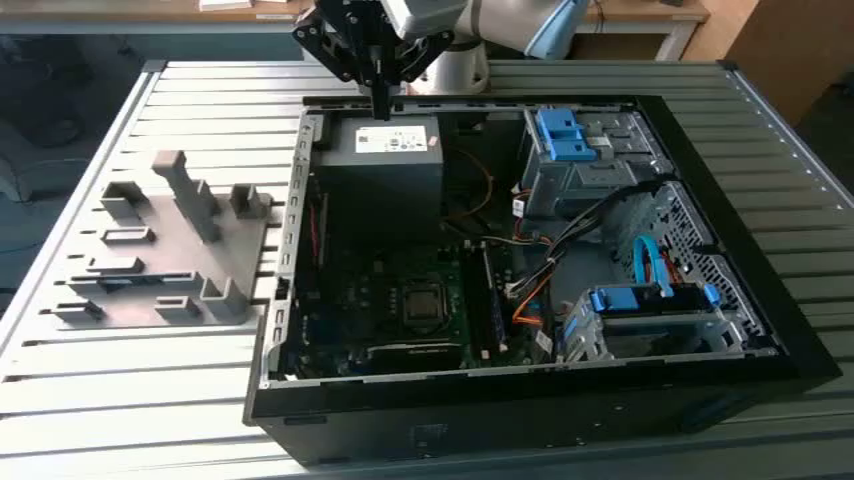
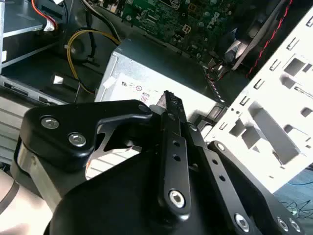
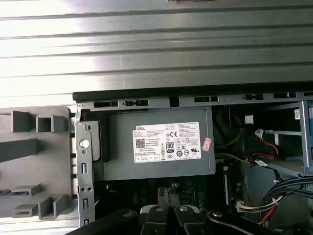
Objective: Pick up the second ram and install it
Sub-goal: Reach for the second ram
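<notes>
pincer (image 2: 168,100): farthest from the lens. We read its fingers as pressed together, with nothing seen between them.
position: hangs over the power supply (image 1: 380,160), at the 12 o'clock end of the case (image 1: 534,410) in the exterior view.
second ram (image 1: 490,300): we think it's the dark narrow strip standing in the slots beside the CPU socket (image 1: 424,300); not certain.
bearing: about 5 o'clock from the pincer, well apart; long axis runs 12–6.
holder block (image 1: 147,300): on the table (image 1: 134,400), at 8 o'clock from the pincer, outside the case.
</notes>
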You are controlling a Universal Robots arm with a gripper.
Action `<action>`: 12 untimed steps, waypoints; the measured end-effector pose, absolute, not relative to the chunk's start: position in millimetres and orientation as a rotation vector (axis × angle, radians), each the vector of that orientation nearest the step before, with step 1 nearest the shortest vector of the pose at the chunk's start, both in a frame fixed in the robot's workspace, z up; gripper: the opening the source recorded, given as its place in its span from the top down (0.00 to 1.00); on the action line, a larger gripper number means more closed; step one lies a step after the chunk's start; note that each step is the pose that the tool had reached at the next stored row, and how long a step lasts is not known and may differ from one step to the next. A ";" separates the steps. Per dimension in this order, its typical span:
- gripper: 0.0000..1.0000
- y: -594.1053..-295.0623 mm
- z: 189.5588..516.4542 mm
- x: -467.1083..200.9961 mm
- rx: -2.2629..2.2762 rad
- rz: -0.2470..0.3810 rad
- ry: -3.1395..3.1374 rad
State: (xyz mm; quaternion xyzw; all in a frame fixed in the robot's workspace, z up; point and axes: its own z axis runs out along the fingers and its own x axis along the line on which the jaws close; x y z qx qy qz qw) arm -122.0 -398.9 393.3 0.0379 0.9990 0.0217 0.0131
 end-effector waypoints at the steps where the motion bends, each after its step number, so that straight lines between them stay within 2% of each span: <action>1: 0.90 -398.9 393.3 -122.0 0.118 0.068 3.113; 12: 0.90 -398.9 393.3 -135.2 0.118 0.068 3.111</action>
